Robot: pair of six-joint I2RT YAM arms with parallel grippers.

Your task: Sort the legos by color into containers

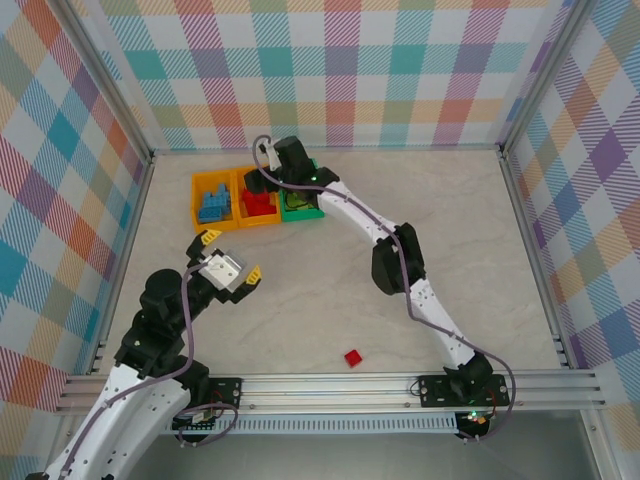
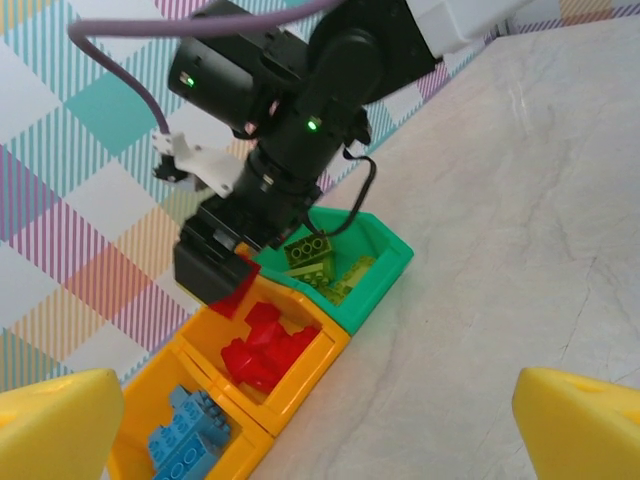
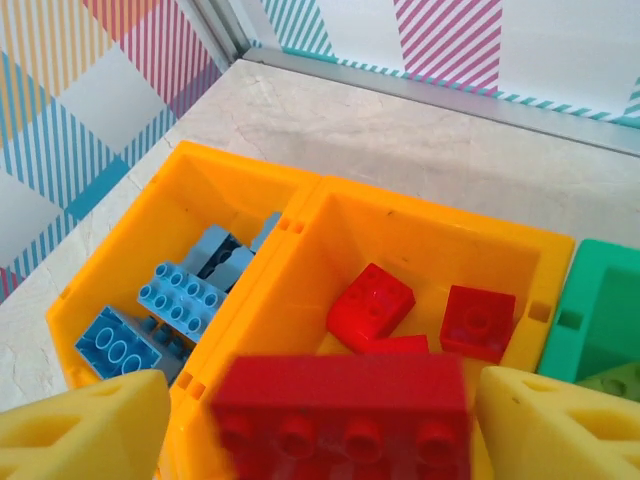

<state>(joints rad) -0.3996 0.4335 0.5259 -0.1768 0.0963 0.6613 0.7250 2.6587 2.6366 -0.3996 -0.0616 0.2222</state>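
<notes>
Nearest you, a lone red brick (image 1: 352,357) lies on the marbled table (image 1: 450,250). Your left gripper (image 1: 230,256) hovers spread wide, empty. Farther out, your right gripper (image 3: 320,430) hangs over the middle orange bin (image 3: 430,235), jaws parted around a blurred studded red brick (image 3: 340,400) with a gap at its left. Blue bricks (image 3: 180,295) sit left, lime bricks (image 2: 312,255) in the glossy green bin (image 2: 385,255)
</notes>
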